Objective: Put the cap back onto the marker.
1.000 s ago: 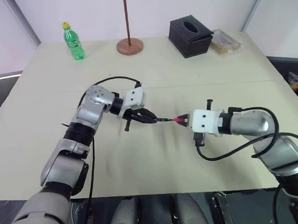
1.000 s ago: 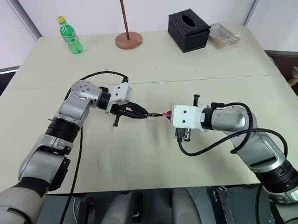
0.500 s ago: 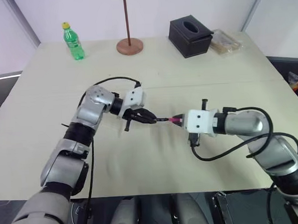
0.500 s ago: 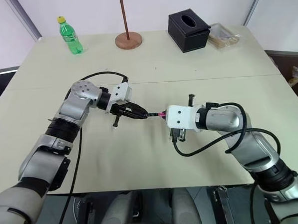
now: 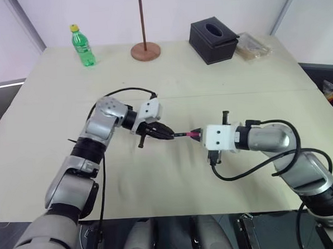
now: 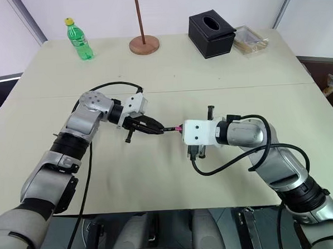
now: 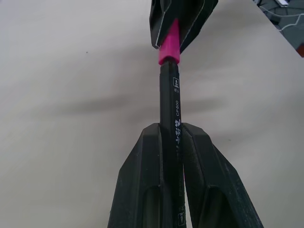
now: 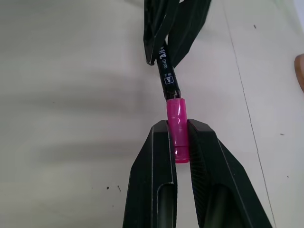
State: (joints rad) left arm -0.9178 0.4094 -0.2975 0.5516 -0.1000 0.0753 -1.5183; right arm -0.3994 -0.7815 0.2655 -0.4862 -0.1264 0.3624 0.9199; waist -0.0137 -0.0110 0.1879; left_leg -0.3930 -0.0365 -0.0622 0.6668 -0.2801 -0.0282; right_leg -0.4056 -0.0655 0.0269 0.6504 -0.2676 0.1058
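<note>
My left gripper (image 5: 168, 134) is shut on the thin black marker (image 7: 172, 107) and holds it above the beige table (image 5: 158, 180), pointing right. Opposite it, my right gripper (image 8: 179, 124) is shut on the small pink cap (image 8: 177, 127). The cap (image 7: 169, 47) is in line with the marker, and its open end sits over the marker's tip. In the head views the marker (image 6: 169, 129) spans the short gap between the two grippers, with the cap (image 5: 195, 135) at its right end.
A green bottle (image 5: 82, 46) stands at the far left of the table. A round brown stand base (image 5: 146, 50) with a pole, a black tissue box (image 5: 213, 41) and a clear packet (image 5: 253, 46) line the back edge.
My right gripper has edged a little to the left with the cap, closing onto the marker's end. The left gripper and the marker have stayed put.
</note>
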